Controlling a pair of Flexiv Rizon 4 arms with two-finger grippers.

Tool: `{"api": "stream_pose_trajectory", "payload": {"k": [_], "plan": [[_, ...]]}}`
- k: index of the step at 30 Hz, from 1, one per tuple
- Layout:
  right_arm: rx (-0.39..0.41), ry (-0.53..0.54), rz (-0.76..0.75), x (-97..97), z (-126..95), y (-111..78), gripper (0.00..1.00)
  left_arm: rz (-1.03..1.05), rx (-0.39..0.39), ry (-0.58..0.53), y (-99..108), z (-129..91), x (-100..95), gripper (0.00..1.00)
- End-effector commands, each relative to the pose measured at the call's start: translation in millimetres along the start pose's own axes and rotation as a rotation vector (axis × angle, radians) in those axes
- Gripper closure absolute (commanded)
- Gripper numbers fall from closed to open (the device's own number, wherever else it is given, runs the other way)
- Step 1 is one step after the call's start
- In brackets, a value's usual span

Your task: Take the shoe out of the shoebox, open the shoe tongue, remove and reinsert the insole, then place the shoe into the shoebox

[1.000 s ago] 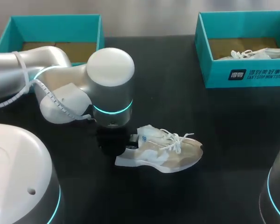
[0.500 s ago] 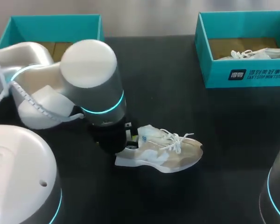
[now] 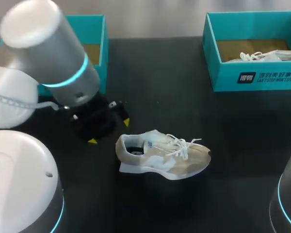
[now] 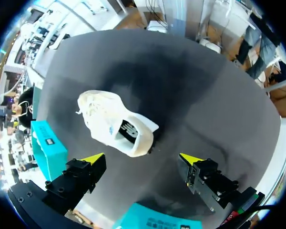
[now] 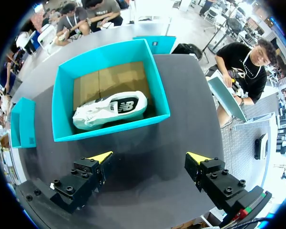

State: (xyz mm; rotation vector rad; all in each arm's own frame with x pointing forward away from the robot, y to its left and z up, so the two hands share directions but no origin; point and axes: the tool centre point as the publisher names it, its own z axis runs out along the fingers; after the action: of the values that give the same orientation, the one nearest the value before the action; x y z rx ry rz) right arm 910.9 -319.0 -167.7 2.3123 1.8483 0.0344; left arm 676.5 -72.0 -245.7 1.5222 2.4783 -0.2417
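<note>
- The left shoebox (image 3: pixel 94 29), teal and open-topped, stands at the upper left of the head view, partly hidden by the left arm (image 3: pixel 43 63).
- The left pincer (image 3: pixel 109 131) hangs left of centre with its fingers apart and nothing held. It is near the shoe's heel but clear of it.
- The shoe (image 3: pixel 162 158), beige and white with white laces, lies on the black counter (image 3: pixel 160 87) at lower centre, toe toward the right.
- The right shoebox (image 3: pixel 252 77), upper right, contains a second shoe (image 3: pixel 262 56), which is white.
- The right pincer (image 5: pixel 150 157) hangs above the counter with its fingers apart and nothing held; the right shoebox lies ahead of it.
</note>
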Motion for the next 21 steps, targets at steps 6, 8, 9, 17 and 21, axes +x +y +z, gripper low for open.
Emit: {"api": "stream_pose_trajectory", "payload": {"k": [6, 8, 9, 17, 21], "plan": [[-0.001, -0.002, 0.001, 0.5, 0.1, -0.4, 0.00, 0.038, 0.065, -0.206, 3.3, -42.2, 41.1, 0.00], [-0.001, -0.002, 0.001, 0.5, 0.1, -0.4, 0.00, 0.038, 0.065, -0.206, 3.3, -42.2, 41.1, 0.00], [-0.001, -0.002, 0.001, 0.5, 0.1, -0.4, 0.00, 0.038, 0.065, -0.206, 3.3, -42.2, 41.1, 0.00], [-0.001, -0.002, 0.001, 0.5, 0.1, -0.4, 0.00, -0.076, 0.112, -0.206, 12.5, -41.6, 43.8, 0.00], [-0.001, -0.002, 0.001, 0.5, 0.1, -0.4, 0.00, -0.266, 0.259, -0.246, 26.4, -38.5, 62.6, 0.00]]}}
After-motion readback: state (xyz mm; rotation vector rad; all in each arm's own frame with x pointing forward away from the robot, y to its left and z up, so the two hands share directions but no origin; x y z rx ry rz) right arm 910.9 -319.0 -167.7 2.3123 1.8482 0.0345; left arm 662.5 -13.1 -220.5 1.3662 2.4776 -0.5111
